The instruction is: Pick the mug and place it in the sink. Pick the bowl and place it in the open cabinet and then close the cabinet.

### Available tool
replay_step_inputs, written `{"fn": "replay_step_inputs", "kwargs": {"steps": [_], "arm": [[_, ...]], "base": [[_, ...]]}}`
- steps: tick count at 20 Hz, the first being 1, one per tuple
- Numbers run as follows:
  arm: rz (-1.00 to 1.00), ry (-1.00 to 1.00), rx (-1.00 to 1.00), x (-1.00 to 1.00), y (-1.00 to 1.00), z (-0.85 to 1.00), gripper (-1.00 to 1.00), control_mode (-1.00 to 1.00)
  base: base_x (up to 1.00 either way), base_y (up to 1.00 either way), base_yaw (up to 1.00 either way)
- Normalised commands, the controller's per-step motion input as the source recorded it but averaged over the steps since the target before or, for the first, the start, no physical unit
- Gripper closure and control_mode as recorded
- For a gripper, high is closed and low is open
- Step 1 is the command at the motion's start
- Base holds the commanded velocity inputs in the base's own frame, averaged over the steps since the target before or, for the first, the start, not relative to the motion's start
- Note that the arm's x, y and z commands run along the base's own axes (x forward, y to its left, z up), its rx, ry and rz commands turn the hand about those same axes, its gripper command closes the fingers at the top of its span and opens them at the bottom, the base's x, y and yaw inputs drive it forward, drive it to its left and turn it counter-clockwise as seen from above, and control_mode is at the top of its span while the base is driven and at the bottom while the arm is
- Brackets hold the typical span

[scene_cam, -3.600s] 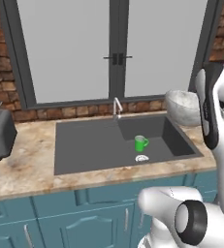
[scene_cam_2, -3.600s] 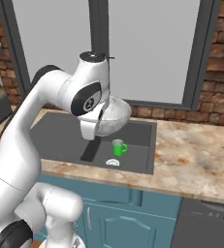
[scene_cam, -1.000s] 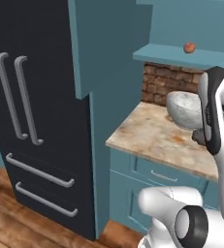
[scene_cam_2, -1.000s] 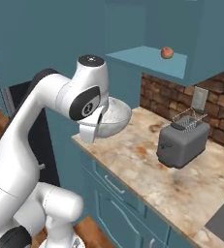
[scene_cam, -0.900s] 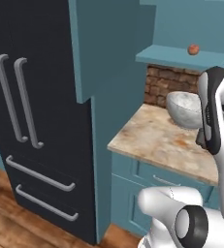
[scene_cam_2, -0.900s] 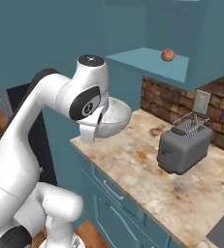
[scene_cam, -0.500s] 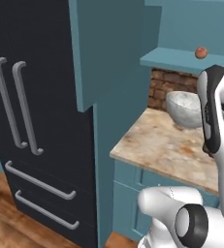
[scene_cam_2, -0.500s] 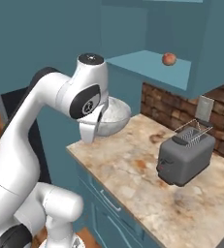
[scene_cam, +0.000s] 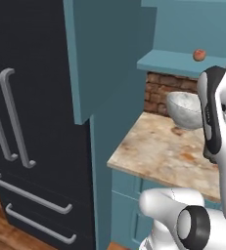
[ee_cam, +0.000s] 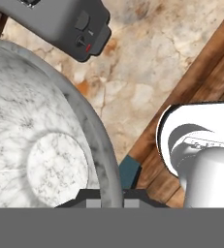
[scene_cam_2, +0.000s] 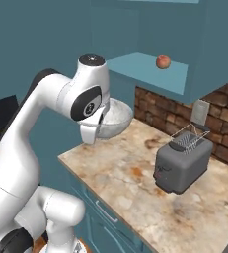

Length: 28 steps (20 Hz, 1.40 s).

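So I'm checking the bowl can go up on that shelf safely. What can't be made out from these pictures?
- Gripper fingertips: in the base views the arm blocks them.
- Cabinet door: cut off by the top edge in both base views.
- Round reddish thing on the shelf: too small to identify.
- Bowl's far side: hidden behind the arm in the left base view.

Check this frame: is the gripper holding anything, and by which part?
Yes. The gripper is shut on the rim of the bowl, one finger inside the wall and one outside, carrying it above the counter.
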Motion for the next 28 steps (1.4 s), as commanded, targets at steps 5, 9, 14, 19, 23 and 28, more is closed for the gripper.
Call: {"fn": "replay_step_inputs", "kwargs": {"steps": [5,9,14,19,23,28], "arm": [[0.00,0.00,0.00,0.00,0.00,0.00,1.00,1.00],[0.00,0.00,0.00,0.00,0.00,0.00,1.00,1.00],[0.00,0.00,0.00,0.00,0.00,0.00,1.00,1.00],[0.00,0.00,0.00,0.00,0.00,0.00,1.00,1.00],[0.00,0.00,0.00,0.00,0.00,0.00,1.00,1.00],[0.00,0.00,0.00,0.00,0.00,0.00,1.00,1.00]], "base": [[0.26,0.25,-0.18],[0.49,0.30,-0.11],[0.58,0.26,0.00],[0.65,0.00,0.13],[0.39,-0.02,0.20],[0.27,-0.04,0.21]]}}
